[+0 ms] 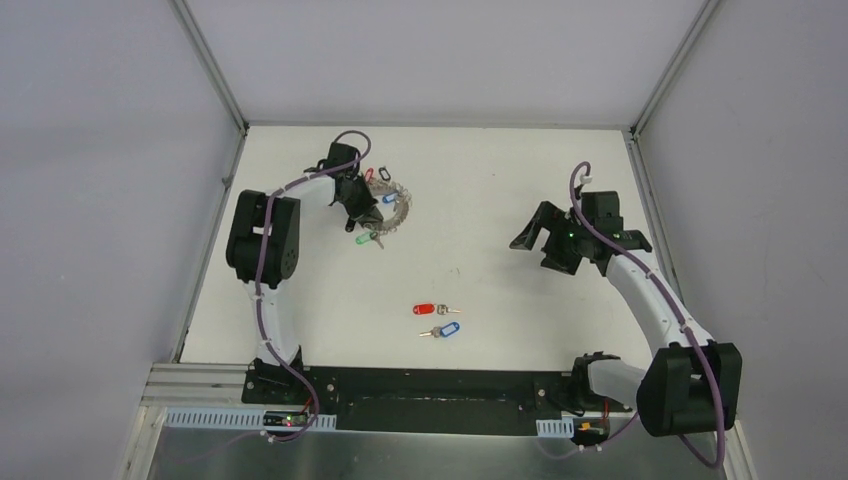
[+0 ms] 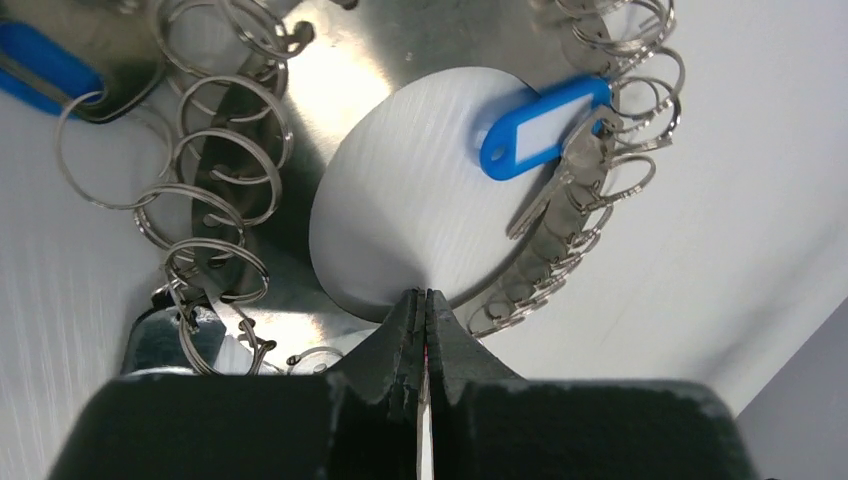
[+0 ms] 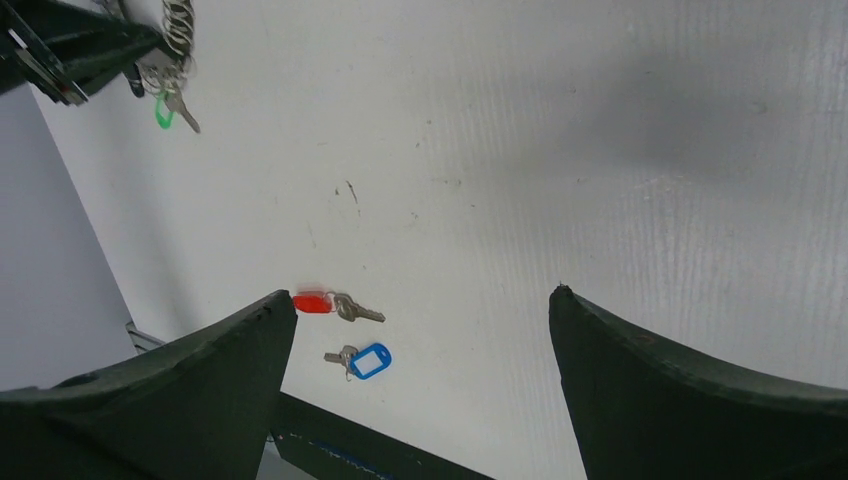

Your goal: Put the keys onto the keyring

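Your left gripper (image 2: pixel 425 300) was pinched shut on the near rim of the keyring (image 2: pixel 420 45), upper left of the top view. That thin edge hold could have let it swivel during threading. Your right gripper (image 3: pixel 421 293) hung wide open and empty at mid-right, tilted toward the red-tagged key (image 1: pixel 430 309) and blue-tagged key (image 1: pixel 443 329) at bottom-centre.

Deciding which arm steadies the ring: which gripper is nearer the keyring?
Left. The left gripper is shut on the keyring at its rim; the right gripper hangs open well off to the ring's right, touching nothing.
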Motion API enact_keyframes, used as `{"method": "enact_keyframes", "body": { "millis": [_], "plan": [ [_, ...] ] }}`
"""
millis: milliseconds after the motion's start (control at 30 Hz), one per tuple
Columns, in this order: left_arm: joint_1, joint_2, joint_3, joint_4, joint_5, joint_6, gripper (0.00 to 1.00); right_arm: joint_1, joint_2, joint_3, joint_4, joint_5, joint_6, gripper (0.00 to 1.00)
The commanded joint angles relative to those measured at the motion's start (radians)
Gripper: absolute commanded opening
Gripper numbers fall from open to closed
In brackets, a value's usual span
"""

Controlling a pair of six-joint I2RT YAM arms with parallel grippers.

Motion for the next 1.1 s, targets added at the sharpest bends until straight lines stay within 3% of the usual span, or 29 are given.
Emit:
{"method": "enact_keyframes", "body": {
  "millis": [0, 300, 500, 667, 867, 1067],
  "plan": [
    [-0.021, -0.172, -0.246, -0.011, -0.083, -0.069, 0.0, -0.003, -0.055, 0.047, -0.04, -0.049, -0.005, 1.0],
    [-0.075, -0.541, -0.665, 0.043, -0.149, -0.155, 0.0, -0.003, -0.061, 0.038, -0.024, -0.105, 0.007, 1.0],
    [-0.075, -0.814, -0.73, -0.059, -0.178, -0.128, 0.02, 0.021, -0.017, 0.025, 0.0, -0.13, -0.006, 0.99],
    [-0.074, -0.978, -0.712, -0.155, -0.178, -0.107, 0.31, 0.076, 0.078, 0.053, 0.025, -0.105, -0.016, 0.99],
    [-0.063, -1.036, -0.699, -0.253, -0.217, -0.122, 0.59, 0.233, 0.302, 0.165, 0.083, -0.102, -0.029, 0.95],
    [-0.035, -1.024, -0.707, -0.294, -0.19, -0.144, 0.69, 0.411, 0.654, 0.431, 0.069, -0.18, -0.041, 0.85]
  ]
}}
